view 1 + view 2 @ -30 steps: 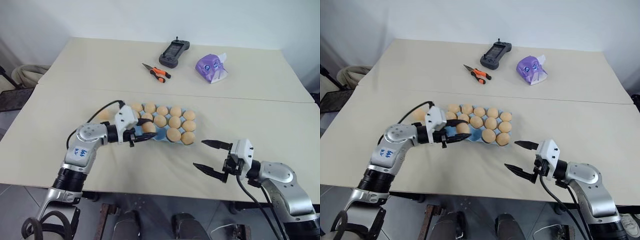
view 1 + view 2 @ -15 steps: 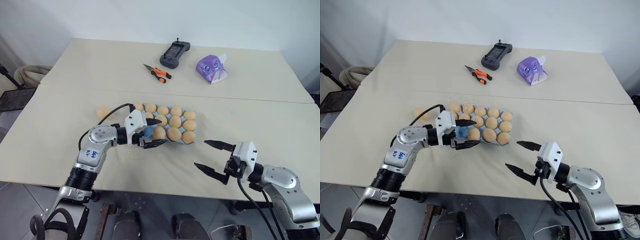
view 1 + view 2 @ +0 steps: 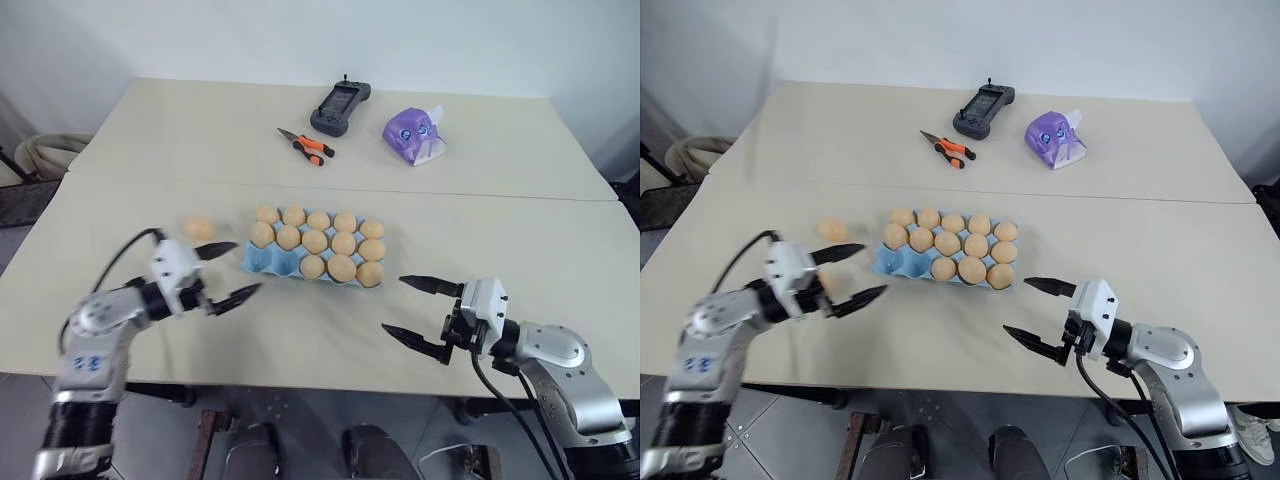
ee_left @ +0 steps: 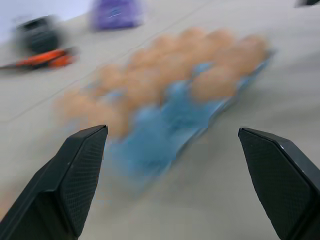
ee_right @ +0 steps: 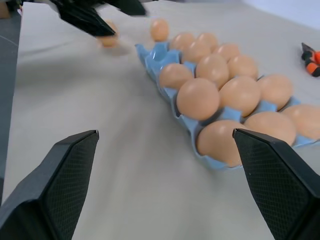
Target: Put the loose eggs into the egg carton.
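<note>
The light blue egg carton [image 3: 262, 260] lies mid-table with several tan eggs in its cups; the two front-left cups are bare. In the left wrist view the carton [image 4: 165, 120] is blurred, ahead of the wide-apart fingers. Two loose eggs rest on the table left of the carton, and the right wrist view shows those eggs [image 5: 159, 29] past the carton's far end. My left gripper [image 3: 249, 266] is open and holds nothing, just left of the carton's front corner and in front of a loose egg. My right gripper [image 3: 392, 304] is open and holds nothing, in front of the carton's right end.
On the far table lie orange-handled pliers [image 3: 300, 146], a black controller [image 3: 335, 107] and a purple tissue pack [image 3: 412, 135]. A seam [image 3: 500, 194] between the two tabletops runs behind the carton. The front table edge is close under both grippers.
My left gripper opened, left its egg in the carton's front row and swung away to the left. The right gripper has stayed where it was.
</note>
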Controlling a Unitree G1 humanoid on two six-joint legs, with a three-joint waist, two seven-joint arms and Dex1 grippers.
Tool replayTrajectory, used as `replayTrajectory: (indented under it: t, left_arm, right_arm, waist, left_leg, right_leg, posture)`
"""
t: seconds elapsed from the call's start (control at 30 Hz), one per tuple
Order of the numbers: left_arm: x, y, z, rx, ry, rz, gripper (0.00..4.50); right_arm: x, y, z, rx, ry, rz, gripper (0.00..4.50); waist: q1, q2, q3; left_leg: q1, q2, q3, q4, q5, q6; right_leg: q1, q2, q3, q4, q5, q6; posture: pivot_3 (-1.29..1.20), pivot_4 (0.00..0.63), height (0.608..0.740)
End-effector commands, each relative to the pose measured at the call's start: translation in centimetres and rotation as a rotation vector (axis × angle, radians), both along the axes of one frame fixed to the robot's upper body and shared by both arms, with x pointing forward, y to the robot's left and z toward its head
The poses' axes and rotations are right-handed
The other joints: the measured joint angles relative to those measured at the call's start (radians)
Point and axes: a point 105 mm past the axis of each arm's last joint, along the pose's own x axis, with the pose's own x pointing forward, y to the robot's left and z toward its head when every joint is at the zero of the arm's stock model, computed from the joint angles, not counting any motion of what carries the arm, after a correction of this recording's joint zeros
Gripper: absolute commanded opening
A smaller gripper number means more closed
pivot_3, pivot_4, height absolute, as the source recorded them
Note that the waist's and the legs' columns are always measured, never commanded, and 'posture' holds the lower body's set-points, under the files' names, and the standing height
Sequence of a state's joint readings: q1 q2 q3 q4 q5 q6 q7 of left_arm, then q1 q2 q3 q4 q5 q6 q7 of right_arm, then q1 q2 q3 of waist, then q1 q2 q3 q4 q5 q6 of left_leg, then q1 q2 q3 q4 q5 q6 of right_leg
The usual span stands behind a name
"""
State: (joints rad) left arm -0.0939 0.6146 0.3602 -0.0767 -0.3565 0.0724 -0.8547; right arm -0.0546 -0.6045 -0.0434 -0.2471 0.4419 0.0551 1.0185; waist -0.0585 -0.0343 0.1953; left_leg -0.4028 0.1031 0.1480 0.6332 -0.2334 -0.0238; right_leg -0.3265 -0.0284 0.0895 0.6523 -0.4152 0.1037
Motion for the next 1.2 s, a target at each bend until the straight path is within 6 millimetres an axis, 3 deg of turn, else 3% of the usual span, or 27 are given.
replayTrajectory:
  t: [0.03,0.27,0.37,0.53,0.73,0.93,1.03,1.2]
  left_arm:
    - [-2.0,3.1,2.2,-0.002,-0.098,0.132,4.46]
    - [-6.5,6.9,-0.9,-0.066,0.007,0.332,4.46]
    - [-7.9,7.2,-2.2,-0.098,0.047,0.384,4.46]
    - [-8.9,7.0,-3.8,-0.148,0.095,0.438,4.46]
    - [-7.7,5.7,-4.0,-0.164,0.101,0.413,4.46]
    - [-3.4,2.2,-3.4,-0.189,0.112,0.288,4.46]
    - [-1.8,2.0,-3.1,-0.189,0.098,0.281,4.46]
    - [0.4,1.8,-4.4,-0.146,0.154,0.285,4.46]
  right_arm:
    - [-0.2,0.1,1.1,0.029,-0.09,0.051,4.5]
    - [-0.1,-0.1,1.3,0.086,-0.067,0.128,4.5]
    - [-0.3,0.6,2.3,0.121,-0.089,0.175,4.5]
    - [-0.4,1.2,2.3,0.13,-0.082,0.206,4.5]
    - [-0.1,0.8,1.5,0.1,-0.076,0.18,4.5]
    - [-0.1,0.7,0.7,0.078,-0.046,0.144,4.5]
    - [-0.2,0.9,0.6,0.078,-0.045,0.136,4.5]
    - [-0.5,1.3,0.6,0.086,-0.042,0.129,4.5]
  waist:
    - [0.0,0.0,0.0]
    - [0.001,-0.001,0.0]
    - [0.0,-0.001,0.0]
    - [0.001,-0.001,-0.001]
    - [0.0,-0.001,-0.001]
    - [0.004,-0.001,-0.001]
    - [0.001,-0.001,-0.001]
    - [-0.003,-0.001,-0.001]
  left_leg:
    - [0.0,0.0,0.0,0.0,0.0,0.0]
    - [0.0,-0.003,-0.001,-0.003,-0.002,0.004]
    - [0.0,-0.002,-0.001,-0.004,-0.003,0.002]
    - [0.0,-0.001,-0.002,-0.005,-0.005,0.001]
    - [0.0,-0.001,-0.001,-0.004,-0.005,0.0]
    - [0.0,-0.001,-0.001,-0.004,-0.005,-0.001]
    - [0.0,-0.002,-0.001,-0.004,-0.004,-0.001]
    - [0.0,-0.001,0.001,-0.004,-0.004,-0.003]
  right_leg:
    - [0.0,0.0,0.0,0.0,0.0,0.0]
    - [0.003,-0.005,-0.002,-0.005,0.0,0.0]
    - [0.003,-0.004,-0.002,-0.007,0.001,0.0]
    - [0.003,-0.003,-0.001,-0.009,0.0,-0.002]
    - [0.004,-0.003,-0.002,-0.01,0.0,-0.002]
    - [0.004,-0.003,-0.002,-0.01,0.0,-0.002]
    - [0.003,-0.001,-0.002,-0.01,0.0,-0.002]
    - [0.002,0.002,0.0,-0.009,0.0,-0.002]
  posture:
    - [0.0,0.15,0.74]
    - [0.0,0.15,0.74]
    - [0.0,0.15,0.74]
    - [0.0,0.15,0.74]
    - [0.0,0.15,0.74]
    - [0.0,0.15,0.74]
    - [0.0,0.15,0.74]
    - [0.0,0.15,0.74]
